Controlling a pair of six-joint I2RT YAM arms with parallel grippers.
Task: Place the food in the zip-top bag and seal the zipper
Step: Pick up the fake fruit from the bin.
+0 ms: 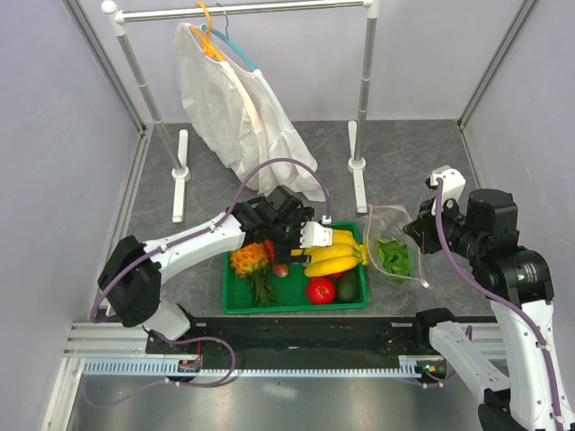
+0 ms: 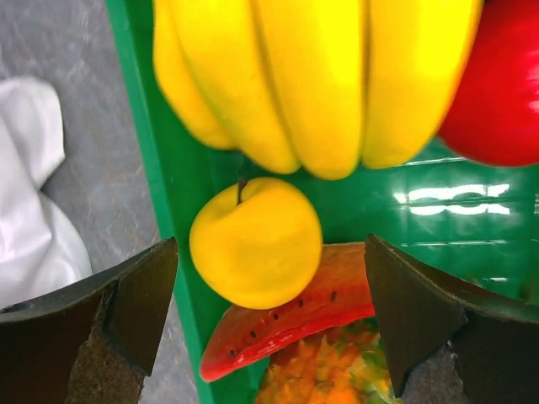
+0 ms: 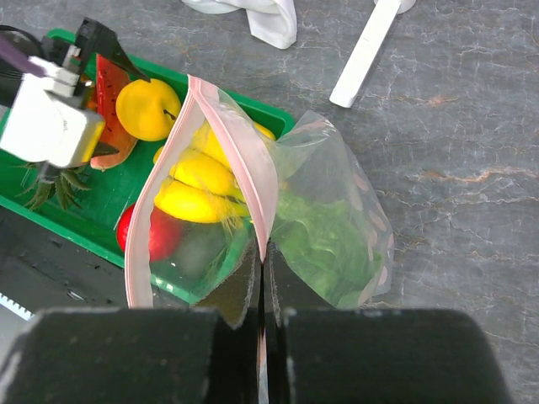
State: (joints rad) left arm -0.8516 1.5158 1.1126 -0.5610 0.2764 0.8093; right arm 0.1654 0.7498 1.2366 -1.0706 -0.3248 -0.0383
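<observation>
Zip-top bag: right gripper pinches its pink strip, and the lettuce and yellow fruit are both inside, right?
No. Only the lettuce is inside the zip-top bag; the yellow fruit lies in the green tray, per the left wrist view. The right gripper does pinch the pink strip.

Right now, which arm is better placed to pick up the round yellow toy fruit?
The left arm. Its jaws stand open on either side of the round yellow toy fruit. The right arm has its jaws shut on the pink strip of the clear dotted plastic bag.

Green tray (image 1: 287, 308) holds bananas (image 1: 332, 260) and pineapple (image 1: 250, 260); garment (image 1: 234, 117) hangs behind.
</observation>
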